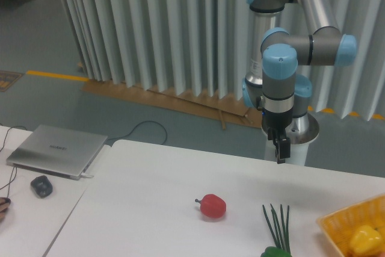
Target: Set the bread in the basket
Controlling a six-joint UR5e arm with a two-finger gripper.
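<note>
Laptop [56,149] lid: small logo, unreadable.

Red pepper [212,206], yellow-orange woven basket [337,224], green stalks [277,227], silver laptop [55,150], white table [156,191].

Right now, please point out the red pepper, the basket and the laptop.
Red pepper [212,206], fixed camera, middle of its body.
Basket [334,219], fixed camera, its near left rim.
Laptop [56,147], fixed camera, centre of the closed lid.

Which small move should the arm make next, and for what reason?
Probably it should wait, or rise a little, rather than go down. The pincer hangs above the back of the table, holding nothing visible, and no bread is in view. The basket at the right edge shows only a yellow pepper, so there is no target yet.
</note>
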